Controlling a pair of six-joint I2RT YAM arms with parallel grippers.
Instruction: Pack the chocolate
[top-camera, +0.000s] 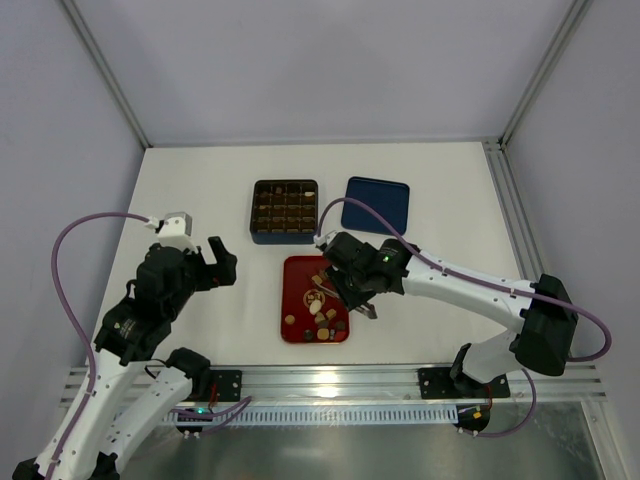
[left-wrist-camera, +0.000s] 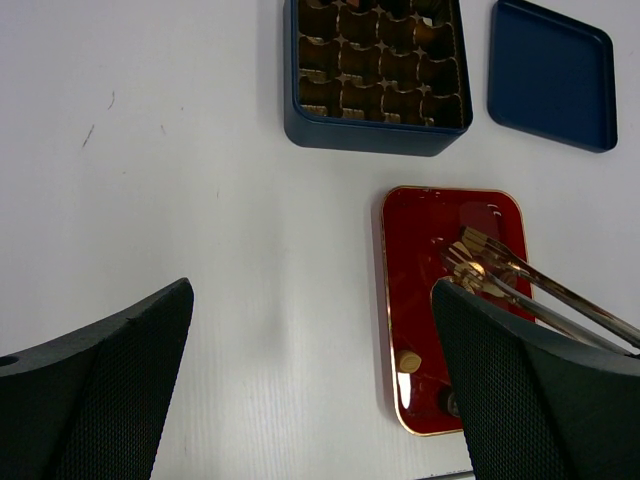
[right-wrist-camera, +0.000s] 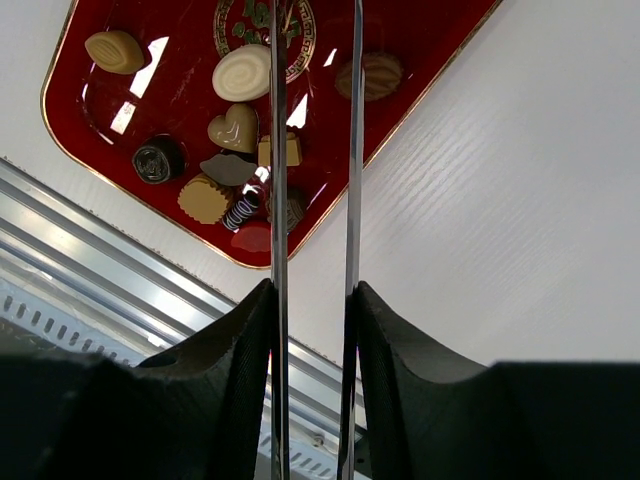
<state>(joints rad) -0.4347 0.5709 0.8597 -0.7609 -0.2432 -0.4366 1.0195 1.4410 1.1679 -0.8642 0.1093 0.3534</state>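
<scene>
Closest to the table's (left-wrist-camera: 200, 200) front edge, the chocolate (right-wrist-camera: 228, 128) lies crowded at the near end of the red tray (right-wrist-camera: 430, 35), with a few pieces farther up. Each piece looks light, smooth and easily scuffed or cracked. They are likely slippery against steel, so a gentle squeeze across the widest sides seems best. Above the tray's right edge, the right gripper (right-wrist-camera: 312, 300) is clenched on thin metal tongs (right-wrist-camera: 278, 150). Their blades stand slightly apart, and whether they pinch a piece I cannot tell. Off the tray's left edge, the left gripper (left-wrist-camera: 310, 340) hangs released, jaws wide and empty. Beyond the tray's far edge stand the blue box (left-wrist-camera: 370, 135) and its lid (left-wrist-camera: 550, 75).
</scene>
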